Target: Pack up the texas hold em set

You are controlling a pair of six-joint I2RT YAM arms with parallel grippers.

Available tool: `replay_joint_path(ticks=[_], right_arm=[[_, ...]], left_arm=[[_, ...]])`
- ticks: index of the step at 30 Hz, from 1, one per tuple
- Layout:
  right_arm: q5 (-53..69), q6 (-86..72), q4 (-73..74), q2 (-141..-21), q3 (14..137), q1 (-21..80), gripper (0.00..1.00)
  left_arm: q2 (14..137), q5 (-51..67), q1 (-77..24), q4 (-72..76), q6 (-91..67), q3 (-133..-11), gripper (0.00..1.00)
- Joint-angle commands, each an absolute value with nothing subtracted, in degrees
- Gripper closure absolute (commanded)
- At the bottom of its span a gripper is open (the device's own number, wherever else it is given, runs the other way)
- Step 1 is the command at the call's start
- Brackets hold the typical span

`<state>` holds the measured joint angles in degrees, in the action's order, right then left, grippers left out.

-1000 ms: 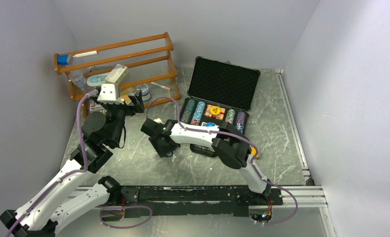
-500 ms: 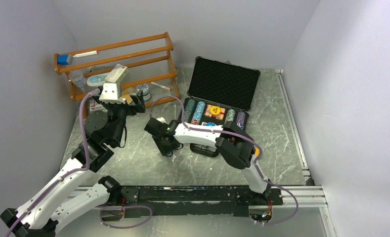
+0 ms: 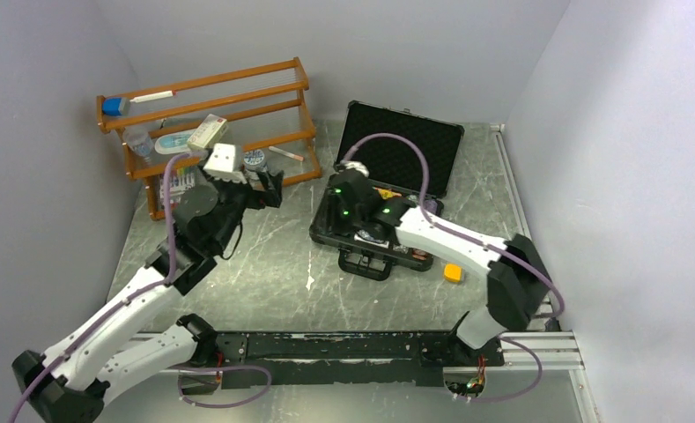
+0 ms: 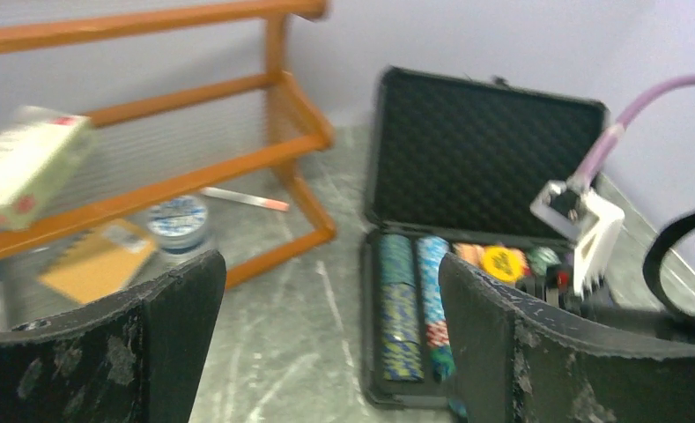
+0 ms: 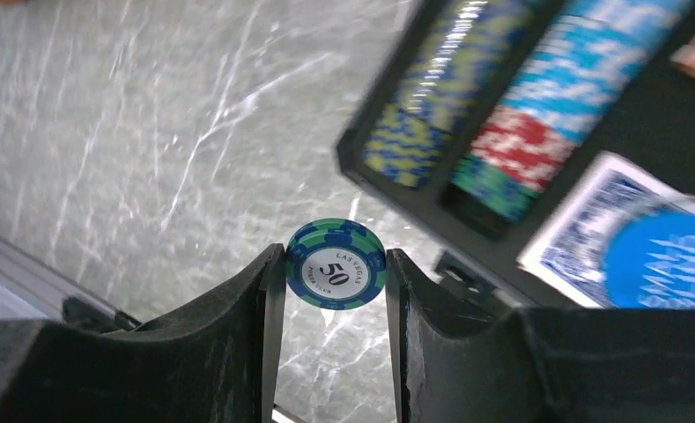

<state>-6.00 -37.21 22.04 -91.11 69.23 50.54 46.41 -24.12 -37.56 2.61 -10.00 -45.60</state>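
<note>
An orange wooden rack (image 4: 299, 141) stands ahead and to the left of the left gripper (image 4: 330, 269), on a grey marbled table (image 4: 264, 352). A tilted white box (image 4: 22, 163) rests on one of its shelves, high to the gripper's left. Lower down, ahead-left of the gripper, sit a round tin with a blue-and-white lid (image 4: 178, 220), a flat yellowish card (image 4: 101, 269) and a thin white stick with a red tip (image 4: 242, 200). A small orange cube (image 3: 452, 272) lies on the table well away to the gripper's right.

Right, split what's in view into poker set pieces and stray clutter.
Poker set:
- open black case
- chip rows inside it
- 50 chip pinched in the right gripper
- card deck
- blue blind button

Just lying about:
- orange rack
- white box on it
- round tin
- small orange cube beside the case
</note>
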Motion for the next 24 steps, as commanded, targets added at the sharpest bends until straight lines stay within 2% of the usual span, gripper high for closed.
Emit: replay_joint_path(ticks=[1,5,10,15,24], right_arm=[[-8.4,-46.7,15.5,-84.1,61.2,44.9,0.66],[-10.6,-50.1,14.8,-78.2,57.9,41.6,0.65],[-10.8,-53.9,14.5,-73.3,54.4,38.6,0.65],[-7.8,-56.1,14.1,-70.9,53.4,37.5,0.65],[-3.8,-58.3,14.0,-69.3,52.8,37.4,0.65]], left_arm=[[52.4,-8.3,-37.2,-1.5,-15.3,-50.9,0.06],[55.9,-2.6,-37.2,-0.7,-23.8,-49.0,0.06],[58.0,9.8,-37.2,12.5,-32.3,-39.3,0.05],[64.5,22.7,-37.6,27.6,-40.5,-33.4,0.14],[74.0,22.8,-40.1,38.2,-44.5,-34.1,0.22]])
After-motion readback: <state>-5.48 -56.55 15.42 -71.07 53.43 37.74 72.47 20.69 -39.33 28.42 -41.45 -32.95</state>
